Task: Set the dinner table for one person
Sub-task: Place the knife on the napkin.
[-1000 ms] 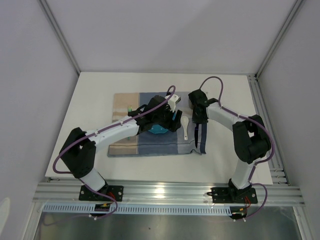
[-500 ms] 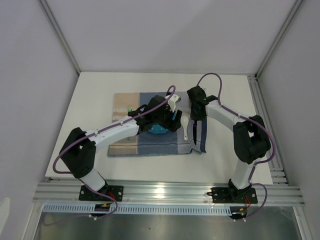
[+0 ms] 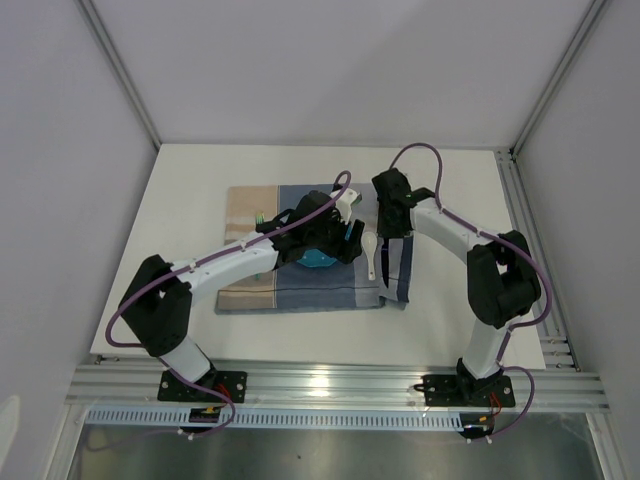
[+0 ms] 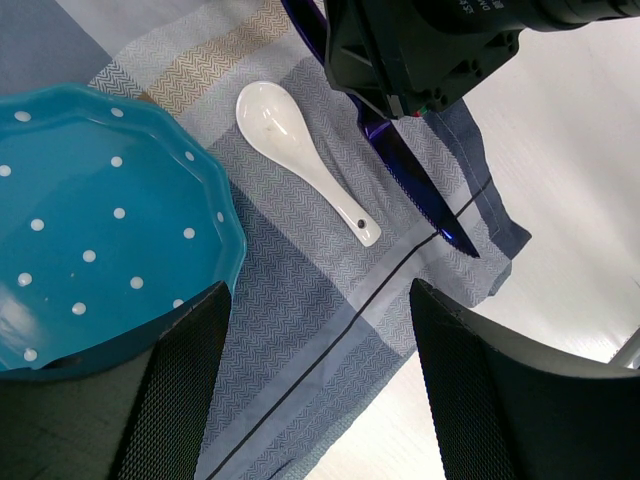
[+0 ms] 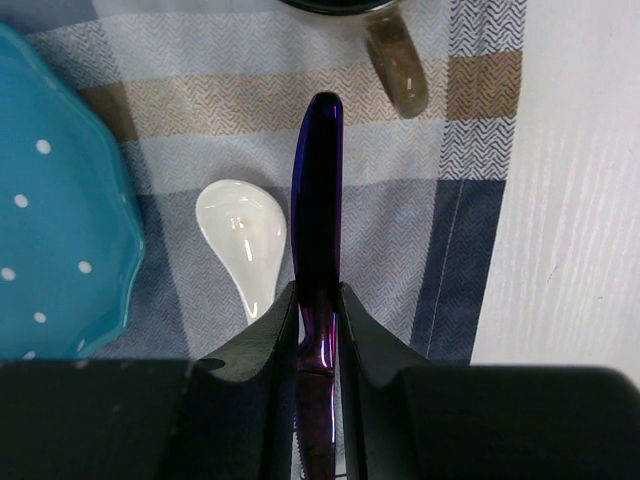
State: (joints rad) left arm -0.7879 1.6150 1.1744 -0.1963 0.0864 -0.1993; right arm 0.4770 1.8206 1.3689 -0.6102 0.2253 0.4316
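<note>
right fingers (image 5: pixel 272 345) on knife (image 5: pixel 317 200), lettering (image 4: pixel 478 10) unreadable

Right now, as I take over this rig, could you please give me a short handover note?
Left gripper: open, empty, hovering beside the teal white-dotted scalloped dish.
Right gripper: shut on the glossy dark blue serrated knife, just right of the white ceramic spoon.
Done: dish and spoon lie on the blue-and-beige checked cloth placemat on the white matte dinner table.
To do: probably lay the knife down beside the spoon, release, withdraw.
</note>
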